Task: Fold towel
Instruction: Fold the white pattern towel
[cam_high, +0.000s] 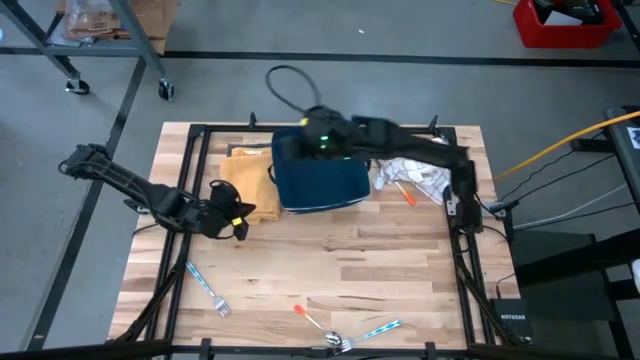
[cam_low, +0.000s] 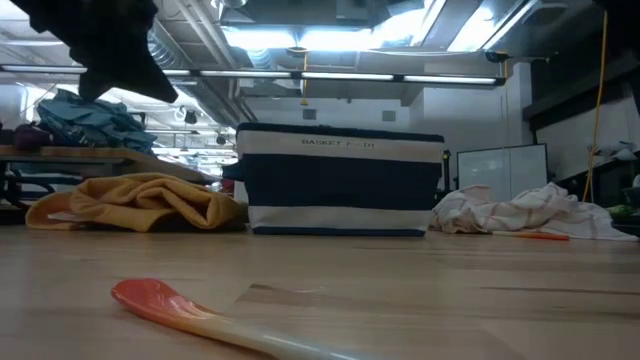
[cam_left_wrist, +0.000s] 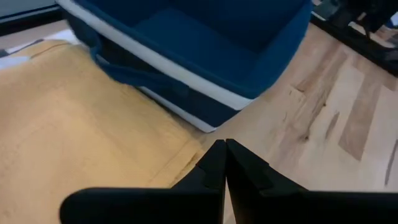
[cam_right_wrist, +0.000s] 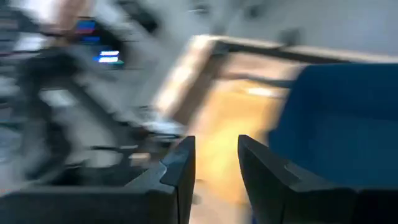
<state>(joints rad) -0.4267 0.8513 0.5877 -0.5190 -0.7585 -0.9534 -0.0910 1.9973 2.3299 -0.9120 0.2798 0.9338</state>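
Table (cam_high: 330, 250) showing pale wood, matt, visible grain. Yellow towel (cam_high: 248, 180) looking like soft cloth, rumpled. Navy basket (cam_high: 322, 180) appearing as stiff woven fabric, white band. White cloth (cam_high: 412, 177) lying crumpled. Spoon (cam_low: 200, 312) shining like glossy plastic. Fork (cam_high: 210, 287) glinting metallic.

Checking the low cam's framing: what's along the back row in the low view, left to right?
Yellow towel → navy and white striped basket → crumpled white cloth. An orange-headed utensil lies nearer the camera, so it is not part of that row.
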